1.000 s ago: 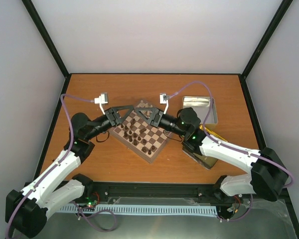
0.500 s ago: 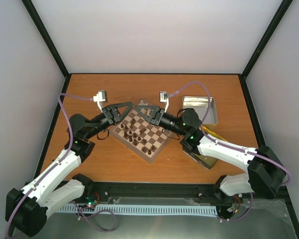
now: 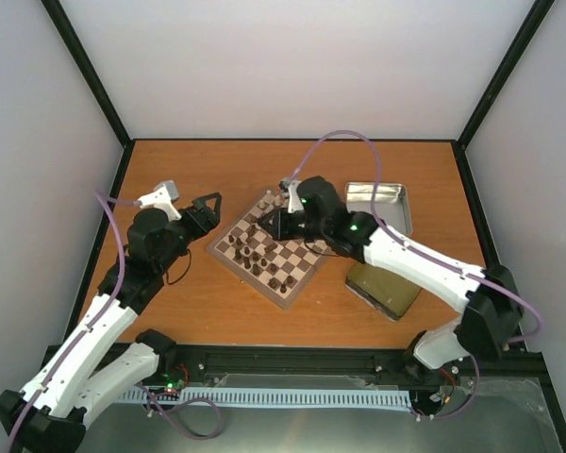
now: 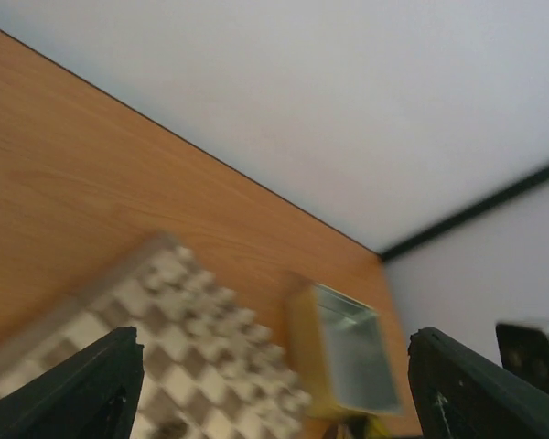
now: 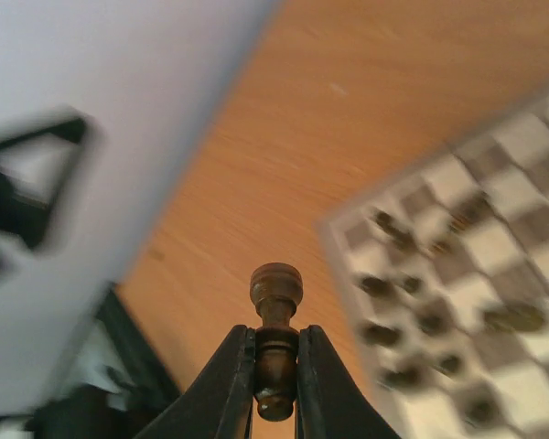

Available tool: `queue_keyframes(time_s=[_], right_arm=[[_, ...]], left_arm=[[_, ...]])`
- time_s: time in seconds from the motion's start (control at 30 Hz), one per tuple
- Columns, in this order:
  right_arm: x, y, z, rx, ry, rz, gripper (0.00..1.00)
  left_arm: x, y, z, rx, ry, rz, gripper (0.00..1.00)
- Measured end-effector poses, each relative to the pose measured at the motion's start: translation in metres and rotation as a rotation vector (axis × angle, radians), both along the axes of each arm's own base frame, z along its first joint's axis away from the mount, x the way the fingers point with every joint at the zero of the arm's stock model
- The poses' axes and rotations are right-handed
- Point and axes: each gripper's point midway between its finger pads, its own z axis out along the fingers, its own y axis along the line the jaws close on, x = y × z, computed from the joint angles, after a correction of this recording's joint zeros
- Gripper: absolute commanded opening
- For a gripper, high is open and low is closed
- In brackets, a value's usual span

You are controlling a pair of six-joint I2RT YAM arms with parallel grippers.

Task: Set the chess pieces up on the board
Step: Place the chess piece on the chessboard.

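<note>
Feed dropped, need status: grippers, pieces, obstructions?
Right gripper shut on small dark brown wooden pawn, over checked wooden chessboard. Left gripper open, empty, left of board. No obstruction seen.

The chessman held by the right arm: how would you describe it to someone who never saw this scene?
Start at the chessboard in the middle of the table. Over its far half hangs the right gripper. The dark brown chessman is pinched between its jaws, base sticking out; unlike the other chessmen, it touches no square.
</note>
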Motion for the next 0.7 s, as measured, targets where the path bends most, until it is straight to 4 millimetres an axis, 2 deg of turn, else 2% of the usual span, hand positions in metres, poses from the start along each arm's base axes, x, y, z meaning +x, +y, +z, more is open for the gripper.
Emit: queue_keyframes(time_s=[0.1,0.2,0.27,0.33,0.43,0.57,0.7], right_arm=[[0.001,-0.007,-0.057,-0.268,0.044,0.016,0.04],[-0.013,-0.019,-0.107,-0.499,0.105,0.077,0.04],[-0.024,-0.024,-0.128,-0.624,0.13,0.126,0.05],[-0.032,-0.021,-0.14,-0.739,0.131,0.187,0.05],[-0.038,-0.014,-0.141,-0.802,0.112,0.233,0.05],[-0.041,-0.002,-0.142,-0.857,0.096,0.282,0.05],[-0.038,0.004,-0.152,-0.922,0.099,0.309,0.06]], left_arm=[[0.001,0.03,-0.008,0.168,0.013,0.131,0.83],[-0.001,0.052,-0.009,0.296,0.005,0.215,0.84],[-0.002,0.062,-0.007,0.352,-0.002,0.254,0.84],[-0.002,0.072,-0.006,0.406,-0.006,0.294,0.84],[-0.002,0.084,-0.007,0.467,-0.003,0.345,0.84],[-0.004,0.097,-0.007,0.5,0.006,0.411,0.84],[-0.013,0.113,-0.005,0.514,0.014,0.486,0.83]])
